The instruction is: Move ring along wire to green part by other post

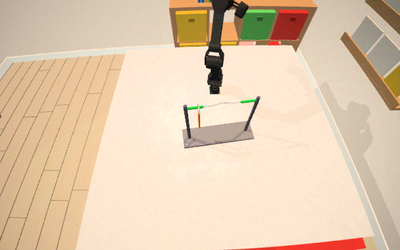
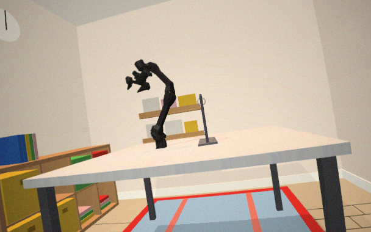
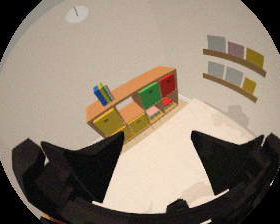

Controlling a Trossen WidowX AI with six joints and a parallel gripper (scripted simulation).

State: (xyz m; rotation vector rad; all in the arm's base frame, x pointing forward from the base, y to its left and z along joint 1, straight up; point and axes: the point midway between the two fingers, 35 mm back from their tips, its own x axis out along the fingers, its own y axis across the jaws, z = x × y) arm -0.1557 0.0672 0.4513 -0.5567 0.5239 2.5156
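Observation:
The ring (image 1: 199,106) (image 2: 205,101) hangs on the left green part (image 1: 192,108) in the top view, near that part's inner end beside the left post (image 1: 187,123). Its orange handle (image 1: 199,120) points straight down, and is hidden in the exterior view. The thin grey wire (image 1: 222,103) runs to the right green part (image 1: 248,101) at the right post (image 1: 252,115). My gripper (image 2: 133,90) (image 3: 158,135) is open with nothing between its fingers. It is high up, on the shelf side of the arm, well away from the ring, and points away from the wire frame.
Both posts stand on a grey base plate (image 1: 220,134) on the pale table (image 1: 208,197) (image 2: 254,143). The arm (image 1: 214,62) (image 2: 166,107) rises close beside this frame. A shelf unit (image 1: 225,33) (image 3: 133,107) with coloured boxes stands beyond the table, and wall shelves hang at one side.

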